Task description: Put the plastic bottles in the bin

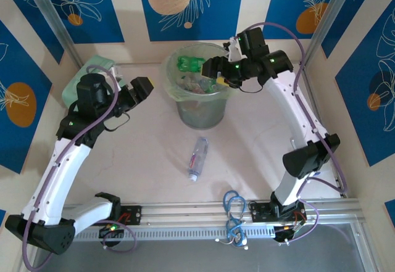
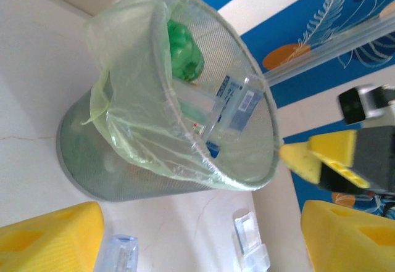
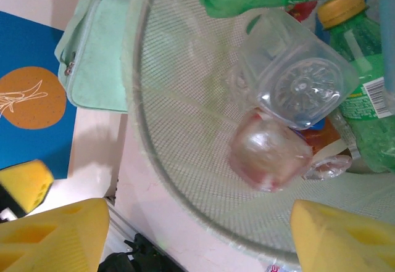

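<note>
The bin (image 1: 197,115) stands on the worktop (image 1: 136,155) toward the far edge, about midway between its left and right edges, with a thin liner folded over the rim. Inside is a heap of plastic bottles (image 1: 196,82). A green bottle (image 1: 190,63) lies against the far wall, with clear and red-labelled ones below it.

The right gripper (image 1: 213,73) hangs over the bin's right rim, pointing in across the opening. In the right wrist view its jaws stand wide, with the yellow fingers (image 3: 55,235) at the two lower corners and nothing between them. Beyond the gap is the bin's mesh wall. Farther in is a clear bottle (image 3: 296,84), seen base-on above a reddish bottle (image 3: 271,152). A yellow-capped bottle (image 3: 355,68) lies just beside it. None of these touches the fingers.

The left gripper (image 1: 145,90) is just left of the bin, near the rim but apart from it, and points toward it. In the left wrist view its jaws are also wide and hold nothing, and the bin's side and rim lie beyond the gap.

A lone bottle (image 1: 197,158), clear, lies on its side on the worktop in front of the bin, toward the near edge. Its cap points to the near edge, and it is well apart from both grippers. A mint-green case (image 1: 92,68) sits at the far left corner, partly behind the left arm.
</note>
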Controlling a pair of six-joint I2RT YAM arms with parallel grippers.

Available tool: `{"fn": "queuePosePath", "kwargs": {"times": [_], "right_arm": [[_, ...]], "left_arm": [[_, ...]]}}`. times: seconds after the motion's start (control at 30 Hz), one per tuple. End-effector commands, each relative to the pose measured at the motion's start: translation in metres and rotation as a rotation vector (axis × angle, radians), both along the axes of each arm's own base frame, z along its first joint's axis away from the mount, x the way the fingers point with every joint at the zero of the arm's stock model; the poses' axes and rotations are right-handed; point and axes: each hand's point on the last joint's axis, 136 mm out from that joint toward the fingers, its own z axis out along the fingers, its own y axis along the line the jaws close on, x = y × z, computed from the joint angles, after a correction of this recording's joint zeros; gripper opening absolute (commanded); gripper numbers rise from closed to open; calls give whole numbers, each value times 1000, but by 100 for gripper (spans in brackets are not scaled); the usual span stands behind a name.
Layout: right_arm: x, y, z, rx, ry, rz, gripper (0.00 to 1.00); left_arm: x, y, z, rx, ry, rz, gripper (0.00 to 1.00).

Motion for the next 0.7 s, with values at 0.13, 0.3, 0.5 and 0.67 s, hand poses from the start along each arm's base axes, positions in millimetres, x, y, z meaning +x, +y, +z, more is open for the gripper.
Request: {"fn": "queuePosePath", "kwargs": {"times": [0.13,0.3,0.5,0.67], "right_arm": [[-83,3,9,-87,-123,52,77],[-140,11,-73,-186,8,25,79],[-183,18,-177,-286,253,-48,83],[-187,29,-218,-375,324,-43,86]], "left_arm": [[-24,-27,-47,85,31,-133,78],[-29,-14,-69,98,78,-61,77],[-31,-2,-75,104,110,7,78],[-36,5,-78,107,135,38,78]]}}
